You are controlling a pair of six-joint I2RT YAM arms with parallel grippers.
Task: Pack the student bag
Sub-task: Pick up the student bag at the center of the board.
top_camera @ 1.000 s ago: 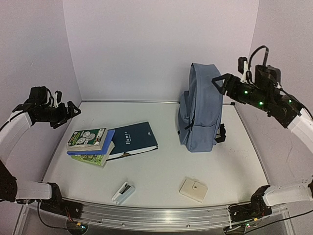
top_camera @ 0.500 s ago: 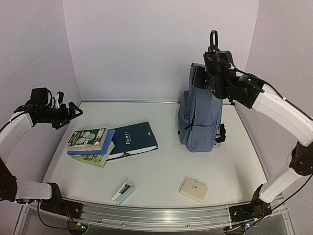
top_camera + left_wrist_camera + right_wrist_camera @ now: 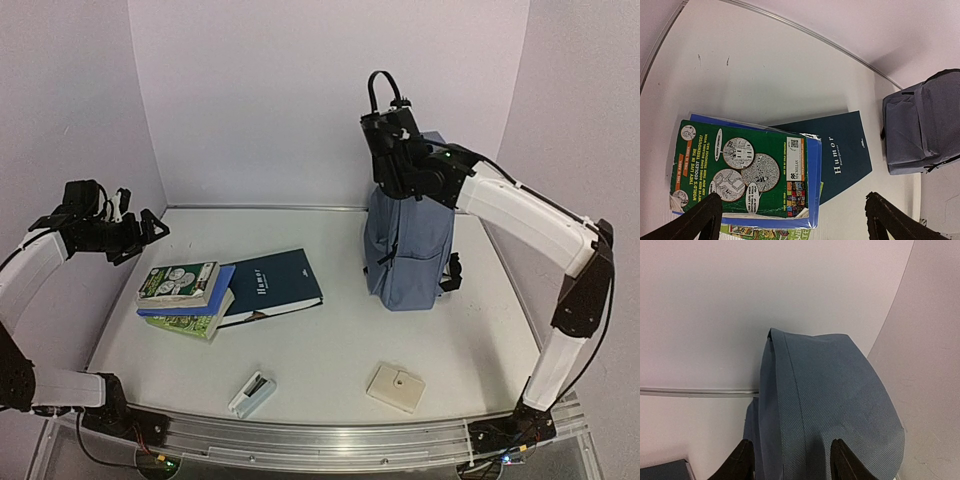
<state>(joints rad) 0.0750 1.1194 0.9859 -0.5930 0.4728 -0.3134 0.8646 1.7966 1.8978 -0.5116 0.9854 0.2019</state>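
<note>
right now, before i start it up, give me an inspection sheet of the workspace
surface: white table, nothing spilled seen
job's things: student bag upright, back right, no opening seen
clutter: book stack overlapping dark blue book; white case; beige pad
grippers: left gripper open over books, empty; right gripper open at bag top, contact unclear
cables: black cable loop on right wrist
surroundings: plain pale walls

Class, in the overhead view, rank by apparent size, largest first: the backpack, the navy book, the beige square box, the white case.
1. backpack
2. navy book
3. beige square box
4. white case, nearly the box's size, so these last two are unsure.
</note>
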